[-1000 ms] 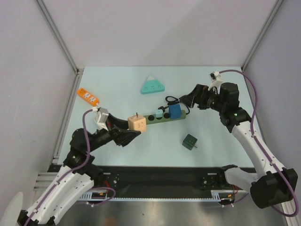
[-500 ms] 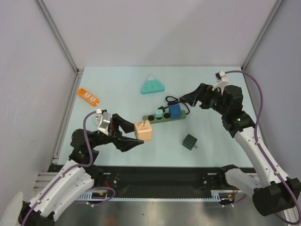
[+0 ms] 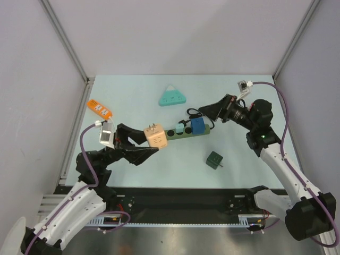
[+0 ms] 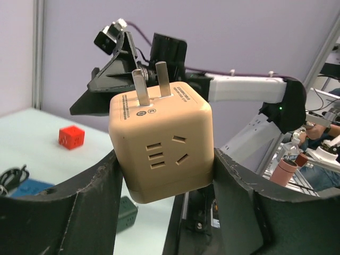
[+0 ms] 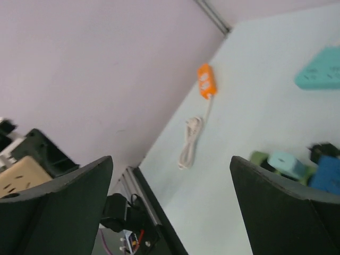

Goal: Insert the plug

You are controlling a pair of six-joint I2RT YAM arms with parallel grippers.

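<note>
Squeezing the beige plug (image 4: 162,143) between its fingers (image 4: 95,202), the left end effector (image 4: 164,162) grips firmly.

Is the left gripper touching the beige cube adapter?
Touching. Left wrist view: fingers of the left gripper press both sides of the beige cube adapter.
</note>
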